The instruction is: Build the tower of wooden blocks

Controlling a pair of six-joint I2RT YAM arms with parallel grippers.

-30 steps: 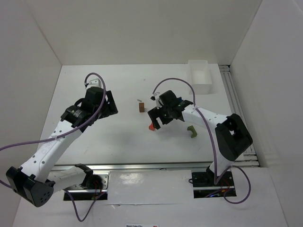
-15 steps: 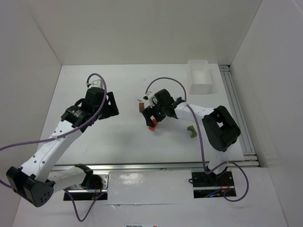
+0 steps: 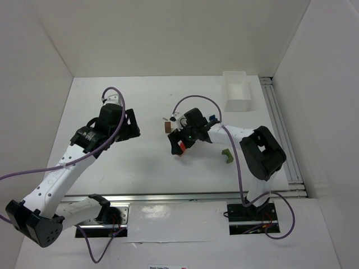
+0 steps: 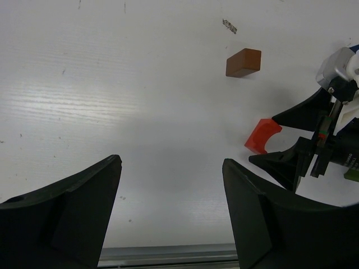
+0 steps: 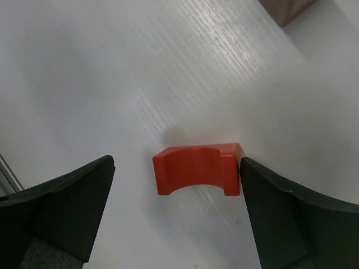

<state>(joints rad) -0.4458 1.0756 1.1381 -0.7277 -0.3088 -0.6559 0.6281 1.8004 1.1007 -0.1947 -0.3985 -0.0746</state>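
Red blk (image 5: 196, 167) — arched notch, lying flat

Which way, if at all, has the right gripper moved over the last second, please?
Yes: in the top view the right gripper has shifted left, closer to the brown block, and now straddles the red block, open.

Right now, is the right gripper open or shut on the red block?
Open. The right gripper has its fingers wide on either side of the red notched block, which lies on the table, ungripped.
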